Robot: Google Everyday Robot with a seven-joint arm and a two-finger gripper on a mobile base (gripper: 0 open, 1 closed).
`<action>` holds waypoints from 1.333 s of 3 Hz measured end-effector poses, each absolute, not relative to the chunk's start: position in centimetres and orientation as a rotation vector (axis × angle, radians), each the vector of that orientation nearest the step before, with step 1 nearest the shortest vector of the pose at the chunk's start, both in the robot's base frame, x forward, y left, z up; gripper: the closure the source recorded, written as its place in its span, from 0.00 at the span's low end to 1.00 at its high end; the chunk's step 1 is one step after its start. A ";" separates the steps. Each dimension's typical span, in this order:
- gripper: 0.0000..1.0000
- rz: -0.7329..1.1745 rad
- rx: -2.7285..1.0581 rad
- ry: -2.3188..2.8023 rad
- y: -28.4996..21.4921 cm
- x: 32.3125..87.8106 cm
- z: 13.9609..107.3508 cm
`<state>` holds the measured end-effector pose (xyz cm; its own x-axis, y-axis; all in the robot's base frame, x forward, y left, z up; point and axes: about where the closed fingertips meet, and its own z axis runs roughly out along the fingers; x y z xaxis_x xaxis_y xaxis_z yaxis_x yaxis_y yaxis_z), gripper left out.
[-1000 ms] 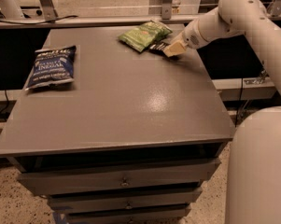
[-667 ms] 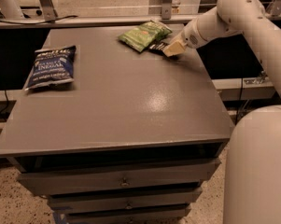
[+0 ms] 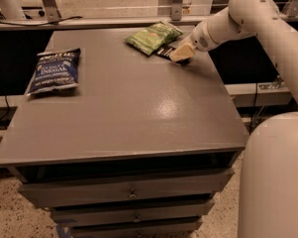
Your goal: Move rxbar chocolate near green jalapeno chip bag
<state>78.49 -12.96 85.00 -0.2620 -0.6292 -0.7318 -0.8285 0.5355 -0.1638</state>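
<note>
Placing step, prob near done. rxbar chocolate [image 3: 163, 51] flat on surface [image 3: 138, 113], just right of green jalapeno chip bag [image 3: 153, 35]. Claw [image 3: 181, 54] on bar's end away from bag; gripping or let go, can't tell. Next imo: release if held, lift off w/o dragging bar.

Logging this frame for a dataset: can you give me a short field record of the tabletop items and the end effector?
surface: gray table with drawers
green jalapeno chip bag: far edge, right of centre
rxbar chocolate: right beside that bag's near side
end effector: at the bar's right end
blue chip bag: left side, alone
</note>
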 end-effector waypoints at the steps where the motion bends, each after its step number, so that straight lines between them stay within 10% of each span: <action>1: 0.00 0.342 -1.184 1.984 -12.5 78.1 85.3; 4: 0.00 0.478 -1.168 1.847 -17.5 68.9 90.3</action>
<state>68.93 -17.54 90.34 -0.1767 -0.5290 -0.8300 -0.8655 0.4851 -0.1249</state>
